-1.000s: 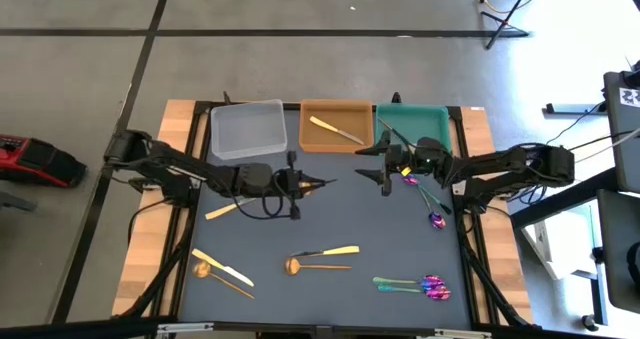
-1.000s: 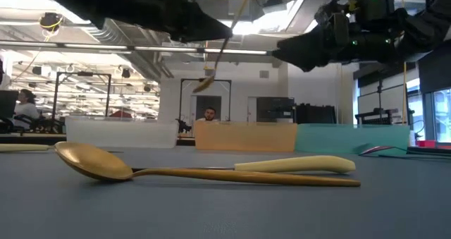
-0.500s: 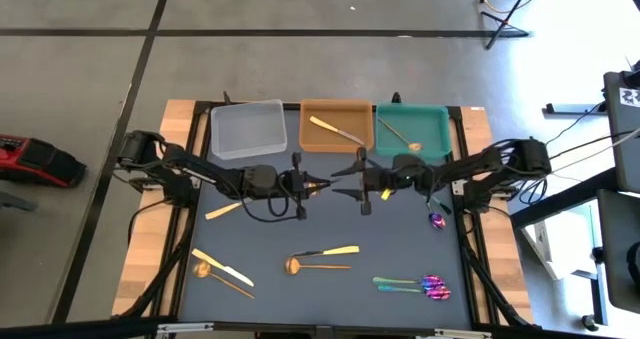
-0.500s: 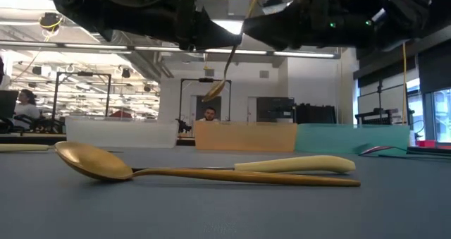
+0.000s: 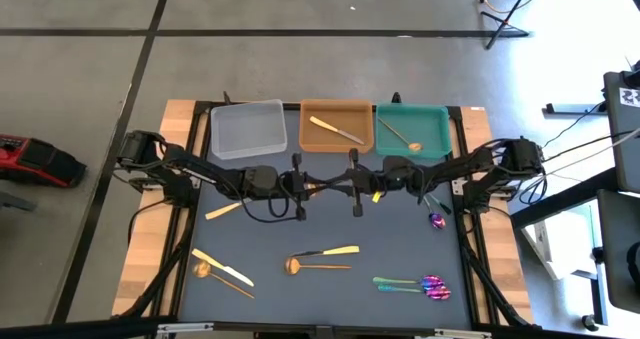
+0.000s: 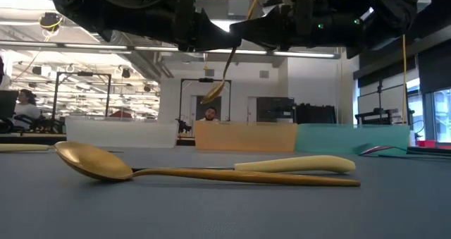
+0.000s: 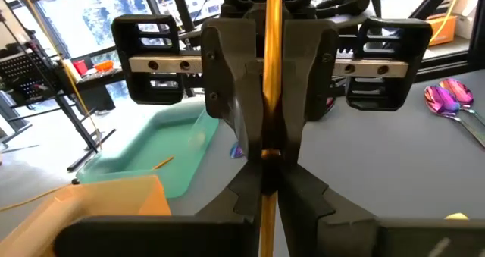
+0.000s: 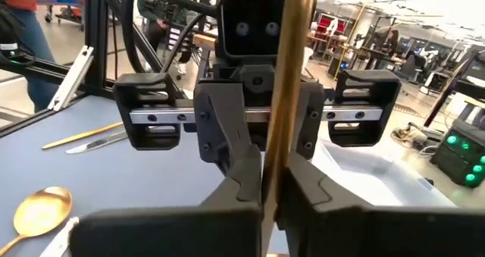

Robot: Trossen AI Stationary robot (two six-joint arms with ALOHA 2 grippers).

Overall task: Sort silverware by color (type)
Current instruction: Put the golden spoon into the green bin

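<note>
A copper-gold spoon [image 6: 224, 68] hangs above the middle of the grey mat, bowl [image 6: 213, 92] down and handle slanting up. My left gripper [image 5: 322, 186] and my right gripper [image 5: 339, 187] meet tip to tip there, each shut on its handle. More silverware lies on the mat: a pale gold knife [image 5: 222, 211], a knife and spoon [image 5: 222, 270] at the near left, a spoon and knife [image 5: 320, 259] in the middle, and iridescent pieces [image 5: 415, 284] [image 5: 437, 219] at the near right and under the right arm. My left gripper pinches the spoon's handle [image 7: 267, 152] between its two fingers, about midway up. The fingers come level from the table's left and lie across the handle. The spoon hangs clear of the mat, tilted, bowl lowest. My right gripper pinches the same handle [image 8: 274, 152] between its two fingers, right beside the left gripper's hold. Its fingers come level from the table's right, across the handle. The spoon stays lifted clear with the bowl hanging below.
Three trays stand along the far edge: a clear one [image 5: 247, 129], an orange one [image 5: 318, 111] holding a pale gold knife [image 5: 335, 130], and a teal one [image 5: 432, 119] holding a gold spoon [image 5: 400, 134]. A person shows far off in the room in the low view.
My right gripper has moved toward the table's left, up to the spoon hanging from my left gripper, and has shut on its handle. The spoon has stayed lifted, with its bowl swung slightly.
</note>
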